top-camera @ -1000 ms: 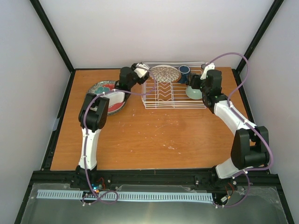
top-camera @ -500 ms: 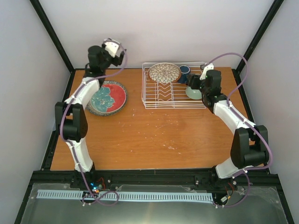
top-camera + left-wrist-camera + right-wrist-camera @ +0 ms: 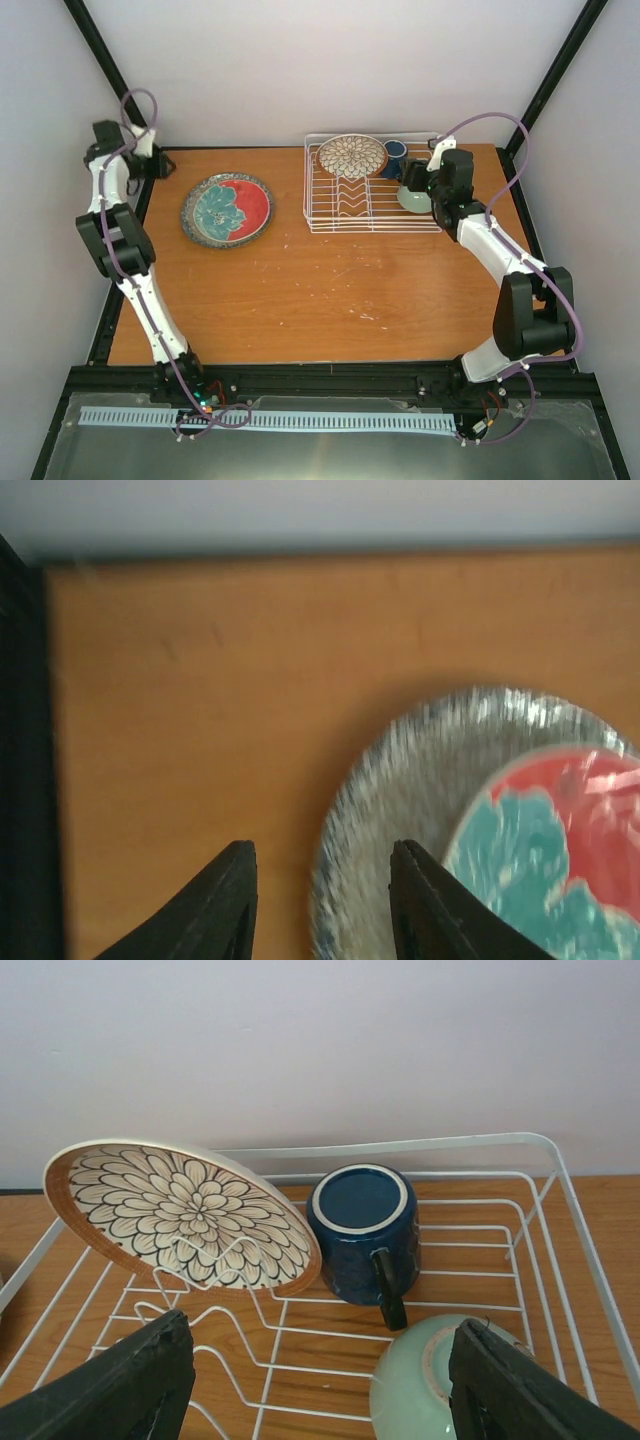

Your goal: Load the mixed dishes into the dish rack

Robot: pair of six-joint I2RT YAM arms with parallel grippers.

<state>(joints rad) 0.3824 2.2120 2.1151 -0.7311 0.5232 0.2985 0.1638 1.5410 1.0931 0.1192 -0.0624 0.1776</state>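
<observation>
Swung outward, left end effector (image 3: 321,850) (jaws apart) hangs near speckled plate (image 3: 415,770).

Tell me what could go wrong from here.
1. The teal and red plate lies stacked on the speckled grey plate. The open left hand may drag both or drop one.
2. The petal plate leans tilted beside the blue mug. A bump from the right hand could tip it.

no readable text, labels or numbers anywhere
</observation>
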